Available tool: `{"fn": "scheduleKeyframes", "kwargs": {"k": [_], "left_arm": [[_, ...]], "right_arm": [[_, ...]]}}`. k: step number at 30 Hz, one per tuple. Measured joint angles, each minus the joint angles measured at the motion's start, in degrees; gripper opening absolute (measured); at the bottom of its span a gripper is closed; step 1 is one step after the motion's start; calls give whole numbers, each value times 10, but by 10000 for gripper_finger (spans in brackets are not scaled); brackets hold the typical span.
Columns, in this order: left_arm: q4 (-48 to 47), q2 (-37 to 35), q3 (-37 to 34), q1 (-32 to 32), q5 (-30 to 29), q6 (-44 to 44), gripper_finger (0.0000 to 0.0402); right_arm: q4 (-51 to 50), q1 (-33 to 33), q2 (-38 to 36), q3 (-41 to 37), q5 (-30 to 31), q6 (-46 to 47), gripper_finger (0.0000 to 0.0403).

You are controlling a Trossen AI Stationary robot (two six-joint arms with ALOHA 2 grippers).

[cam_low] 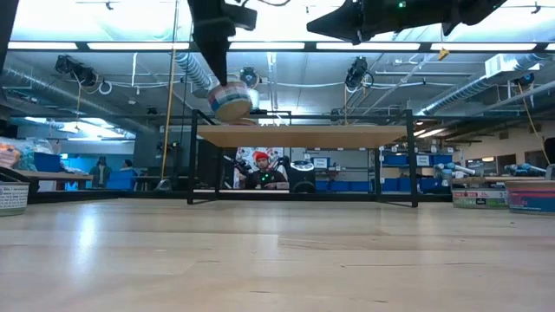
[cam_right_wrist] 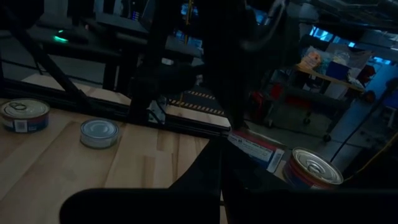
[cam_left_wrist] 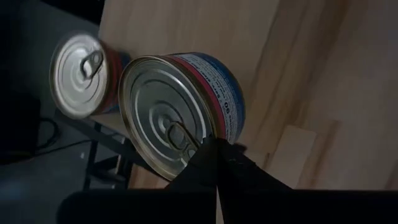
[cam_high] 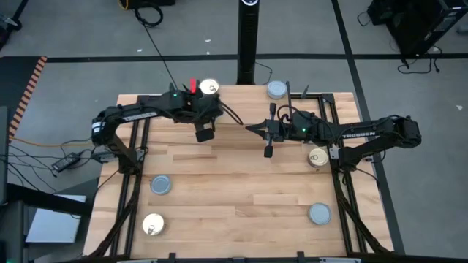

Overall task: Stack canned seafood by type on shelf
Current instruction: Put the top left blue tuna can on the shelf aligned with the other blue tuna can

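My left gripper (cam_low: pixel 217 74) is shut on a tin of canned seafood (cam_left_wrist: pixel 180 112) with a gold pull-tab lid and a blue and red label. The tin hangs tilted (cam_low: pixel 231 100) just above the left end of the shelf (cam_low: pixel 303 136), a light-wood board on black wire legs. A second gold-lidded tin (cam_left_wrist: pixel 78 74) stands on its base at the far edge of the wood (cam_high: pixel 209 88). My right gripper (cam_high: pixel 250 129) is shut on nothing, pointing level toward the table's left, up near the middle. My left gripper pinches the tin's rim (cam_left_wrist: pixel 200 144) between its two fingers, at the lid's edge beside the pull tab. The fingers slant down from above. The tin hangs below them, lifted clear and tilted, its lid turned toward the wrist camera.
Loose tins lie about the table: blue-grey lids at the near left (cam_high: pixel 161 185), near right (cam_high: pixel 319 213) and far edge (cam_high: pixel 276 89); gold lids at the near left (cam_high: pixel 153 224) and right (cam_high: pixel 317 156). A black pole (cam_high: pixel 248 44) stands behind the far edge.
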Motion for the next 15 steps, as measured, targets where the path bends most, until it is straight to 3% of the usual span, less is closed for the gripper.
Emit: {"fn": "scheduleKeyframes", "kwargs": {"k": [15], "left_arm": [[-6, 30, 0, 14, -14, 1, 0]], "right_arm": [[3, 0, 0, 0, 0, 0, 6]]}}
